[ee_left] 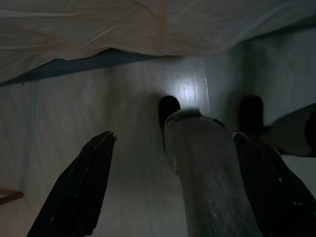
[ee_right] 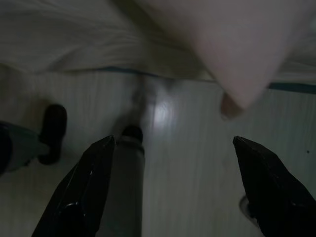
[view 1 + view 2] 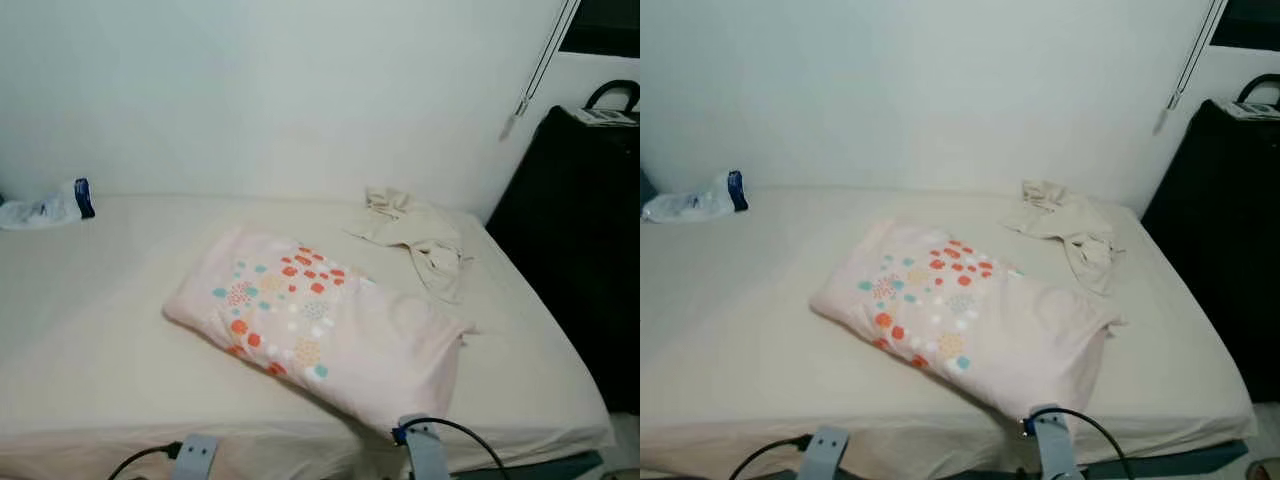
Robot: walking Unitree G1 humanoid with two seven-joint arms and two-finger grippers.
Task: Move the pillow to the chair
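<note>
Currently both arms hang low at the bed's near edge. Left pincer (image 1: 170, 185) released, fingers spread wide, aimed down at the pale floor (image 1: 59, 128); the bed's sheet edge lies beyond its tips. Right pincer (image 2: 175, 190) likewise released, fingers apart, pointing at the floor, with a corner of the pillow (image 3: 320, 320) overhanging just beyond its fingertips. Pillow, pink with coloured dots, lies diagonally on the bed (image 3: 90, 340), untouched by either pincer. Crumpled cloth (image 3: 415, 235) farther back, beyond the pillow. Plastic bag (image 3: 45, 207) at the far left by the wall. Dark cabinet (image 3: 580, 250) stands right of the bed.
</note>
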